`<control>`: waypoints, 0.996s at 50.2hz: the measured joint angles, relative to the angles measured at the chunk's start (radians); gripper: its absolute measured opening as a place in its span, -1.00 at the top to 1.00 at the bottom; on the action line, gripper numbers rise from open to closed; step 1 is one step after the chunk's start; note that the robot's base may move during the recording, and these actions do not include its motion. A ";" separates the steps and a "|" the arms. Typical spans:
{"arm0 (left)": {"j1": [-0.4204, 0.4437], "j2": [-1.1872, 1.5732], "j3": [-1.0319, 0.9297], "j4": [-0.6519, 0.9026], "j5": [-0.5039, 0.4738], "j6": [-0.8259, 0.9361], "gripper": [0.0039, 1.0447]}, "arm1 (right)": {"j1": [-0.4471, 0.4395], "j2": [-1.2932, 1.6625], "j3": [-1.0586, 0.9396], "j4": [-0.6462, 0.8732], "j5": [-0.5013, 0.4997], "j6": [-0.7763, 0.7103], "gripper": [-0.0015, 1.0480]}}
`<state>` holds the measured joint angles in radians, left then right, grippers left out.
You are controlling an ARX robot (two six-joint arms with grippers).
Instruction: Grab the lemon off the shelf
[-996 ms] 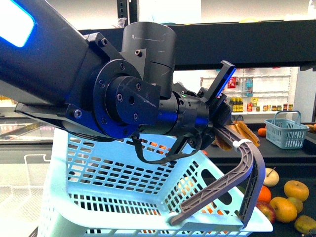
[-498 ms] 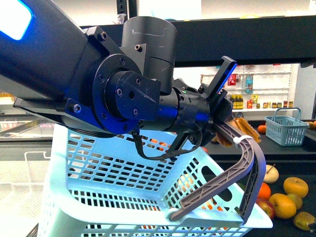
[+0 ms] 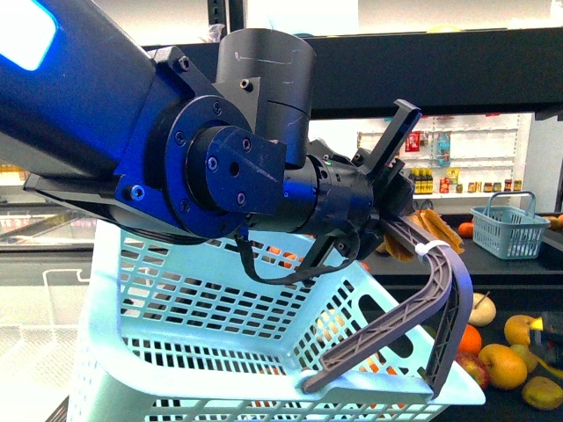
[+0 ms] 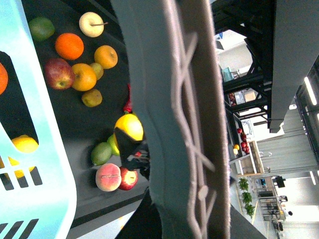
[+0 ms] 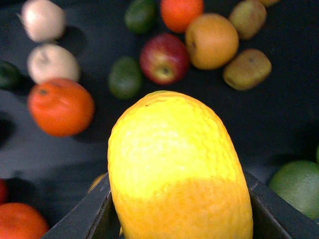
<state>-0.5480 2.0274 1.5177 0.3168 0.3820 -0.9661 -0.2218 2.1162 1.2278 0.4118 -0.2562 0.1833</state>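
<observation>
Lemon (image 5: 177, 164): sat pinched between the two dark fingers (image 5: 79, 216) of right gripper (image 5: 179, 219), which was closed tight on it, and filled the lower centre of the right wrist frame. Hung over the shelf (image 5: 279, 119), a flat dark tray strewn with loose fruit: orange (image 5: 61, 106) at left, red apple (image 5: 165, 58) at upper centre, green fruit (image 5: 124, 77) beside it. Showed again at centre of the left wrist frame, yellow against the same black tray. Left gripper (image 3: 396, 189) met the grey handle (image 3: 444, 299) of pale blue basket (image 3: 202, 299); could not tell whether clamped. Looked out on a shop: white wall shelves (image 3: 457, 163) of bottles at upper right of the front frame, small basket (image 3: 510, 230) below them.
</observation>
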 joint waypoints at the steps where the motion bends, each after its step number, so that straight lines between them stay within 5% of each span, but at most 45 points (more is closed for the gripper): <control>1: 0.000 0.000 0.000 0.000 0.000 0.000 0.86 | 0.005 -0.013 -0.005 -0.002 -0.008 0.010 -0.03; 12: 0.000 0.000 0.000 0.000 0.000 0.000 0.86 | 0.107 -0.187 -0.047 -0.040 -0.097 0.153 -0.03; 44: 0.000 0.000 0.000 0.000 0.000 0.000 0.86 | 0.311 -0.189 -0.115 -0.045 -0.098 0.276 -0.03; 50: 0.000 0.000 0.000 0.000 0.000 0.000 0.86 | 0.329 -0.186 -0.129 -0.039 -0.095 0.271 -0.38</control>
<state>-0.5480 2.0274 1.5177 0.3168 0.3824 -0.9661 0.1070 1.9301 1.0988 0.3733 -0.3508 0.4541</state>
